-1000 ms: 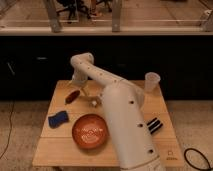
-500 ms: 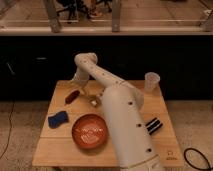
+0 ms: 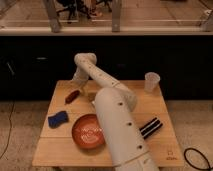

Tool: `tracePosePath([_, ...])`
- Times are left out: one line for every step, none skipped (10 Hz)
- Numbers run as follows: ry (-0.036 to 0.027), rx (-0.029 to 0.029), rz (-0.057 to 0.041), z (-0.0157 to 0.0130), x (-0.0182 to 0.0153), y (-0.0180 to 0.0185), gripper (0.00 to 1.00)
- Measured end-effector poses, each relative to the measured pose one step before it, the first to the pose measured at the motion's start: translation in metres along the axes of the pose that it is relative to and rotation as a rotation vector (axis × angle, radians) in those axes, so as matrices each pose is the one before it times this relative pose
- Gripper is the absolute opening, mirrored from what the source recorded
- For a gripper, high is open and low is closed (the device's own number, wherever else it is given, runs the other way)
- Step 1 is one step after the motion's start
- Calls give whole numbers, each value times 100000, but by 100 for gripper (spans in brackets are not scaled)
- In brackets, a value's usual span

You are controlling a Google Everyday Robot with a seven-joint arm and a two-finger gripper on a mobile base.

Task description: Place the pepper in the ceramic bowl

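The pepper (image 3: 72, 96) lies on the far-left part of the table (image 3: 55, 150), slanting, with nothing gripping it. My gripper (image 3: 82, 90) hangs just beside it on its right and a little above, fingers spread apart and empty. Whether a fingertip brushes the pepper I cannot tell. I judge this to be the reach-and-grasp step: the pepper is not yet picked up and the whole carry lies ahead.

The next move, as I see it, calls for a small shift to the left so my jaws straddle the pepper across its narrow width, then a drop to the table top and a close about its middle. It is small and glossy, so I expect it could roll or squirt out if I catch it near an end.

After that comes a lift and a carry toward the near side, to the bowl (image 3: 75, 131), which sits well apart from the pepper and looks empty but for a pale pattern at its centre. The sponge (image 3: 58, 118) lies left of the bowl, near that path, so I should raise the pepper clear of it. The cup (image 3: 151, 81) at the far right and the dark striped thing (image 3: 150, 127) on the right are both well out of the way.

My arm (image 3: 117, 125) rises from the near edge, its thick white link slanting up and away to the left and hiding the bowl's right rim. It folds at a high elbow over the far edge, and the last link drops steeply to the gripper
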Motion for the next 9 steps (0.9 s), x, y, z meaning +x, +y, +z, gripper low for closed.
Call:
tracePosePath([-317, -1002, 411, 332, 10, -56, 80])
tracePosePath([-393, -1393, 536, 364, -30, -41, 80])
tracePosePath([-489, -1644, 772, 461, 23, 10, 80])
tracePosePath([-464, -1284, 620, 401, 34, 3, 80])
tracePosePath([-600, -1140, 562, 336, -35, -49, 79])
tracePosePath([-376, -718, 488, 194, 33, 16, 73])
tracePosePath([-146, -226, 105, 0, 39, -11, 63])
tracePosePath([-72, -131, 30, 1, 14, 13, 55])
tracePosePath([-348, -318, 424, -85, 25, 60, 43])
